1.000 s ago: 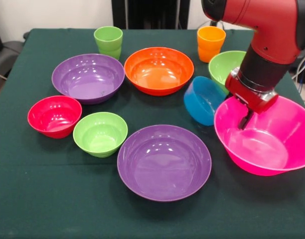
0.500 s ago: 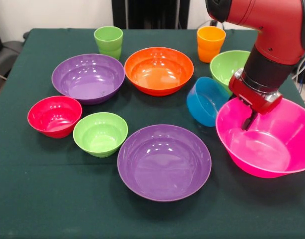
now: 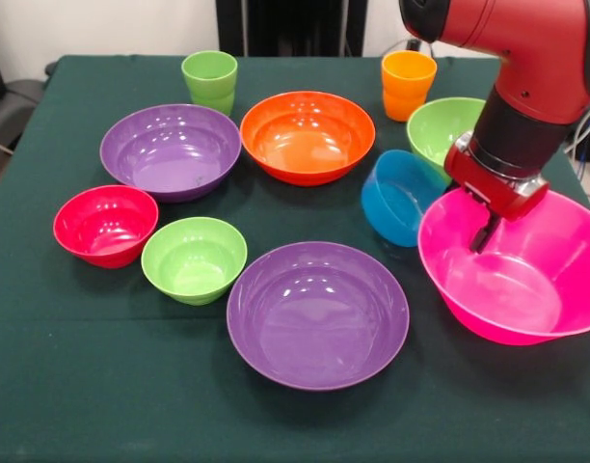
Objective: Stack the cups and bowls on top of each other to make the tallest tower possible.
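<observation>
Reaching down from 12 o'clock, the gripper (image 3: 487, 234) sits w/ a dark fingertip inside the pink bowl (image 3: 526, 289), at the bowl's 10 o'clock rim. Can't tell how far the jaws are apart or whether they hold the rim. Vs. half a sec ago: hardly any change, arm (image 3: 526, 87), pink bowl and blue bowl (image 3: 396, 198) in near the same spots; vs. 1 s ago the pink bowl has slid a bit toward 3 o'clock and the blue bowl w/ it.

No tower yet: every bowl stands alone and holds nothing. Pink bowl at table's 4 o'clock, tilted, only the fingertip in it. Blue bowl leans on its side against the pink rim, mouth facing up and toward 2 o'clock. Large green bowl (image 3: 440, 125) behind it, partly hidden by the arm. Orange cup (image 3: 408, 82) at 1 o'clock, green cup (image 3: 209, 79) at 11 o'clock, both upright. Orange bowl (image 3: 308, 135) near center-top, purple bowl (image 3: 170, 149) at 10 o'clock, red bowl (image 3: 105, 224) at 9, small green bowl (image 3: 194, 258) just beside it, 2nd purple bowl (image 3: 317, 313) at 6. All on the green tablecloth (image 3: 83, 386).
</observation>
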